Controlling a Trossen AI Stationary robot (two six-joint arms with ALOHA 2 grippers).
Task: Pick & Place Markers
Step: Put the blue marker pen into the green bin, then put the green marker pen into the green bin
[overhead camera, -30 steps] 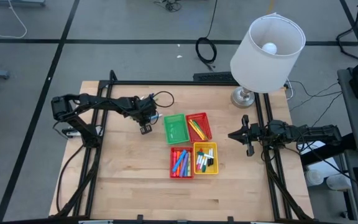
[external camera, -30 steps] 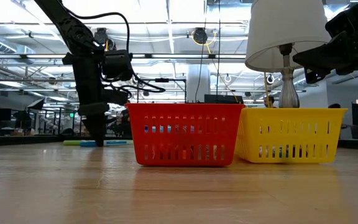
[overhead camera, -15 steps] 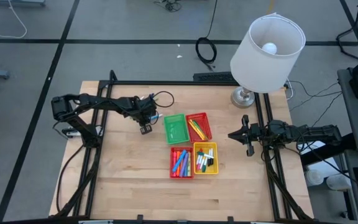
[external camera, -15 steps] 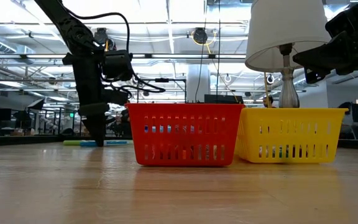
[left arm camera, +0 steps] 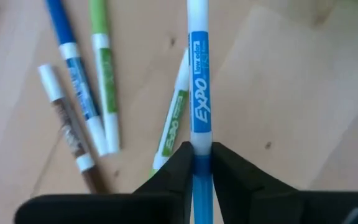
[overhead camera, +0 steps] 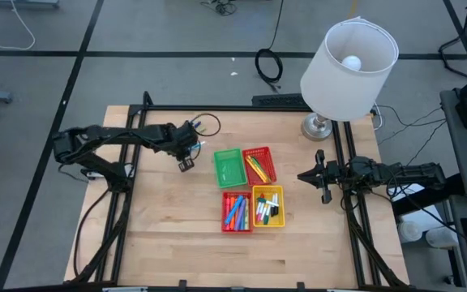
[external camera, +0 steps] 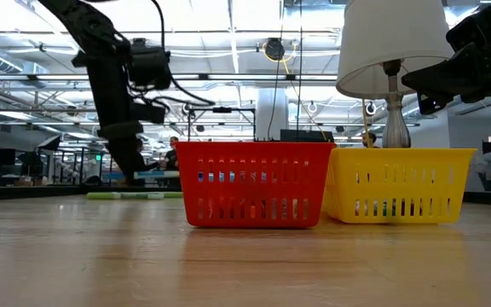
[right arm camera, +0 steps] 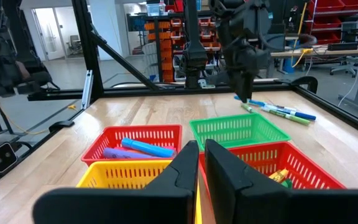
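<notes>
Left to right for you: L end effector has lifted off the bench since a sec ago, pinching a blue Expo marker. So the pick looks done; place is next. Loose markers lie on the wood below, beside the green basket. Far right, R end effector waits w/ fingers shut, nothing held.

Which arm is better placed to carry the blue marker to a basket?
The left. Its end effector already grips the blue marker beside the green basket; the right end effector waits shut, apart.
</notes>
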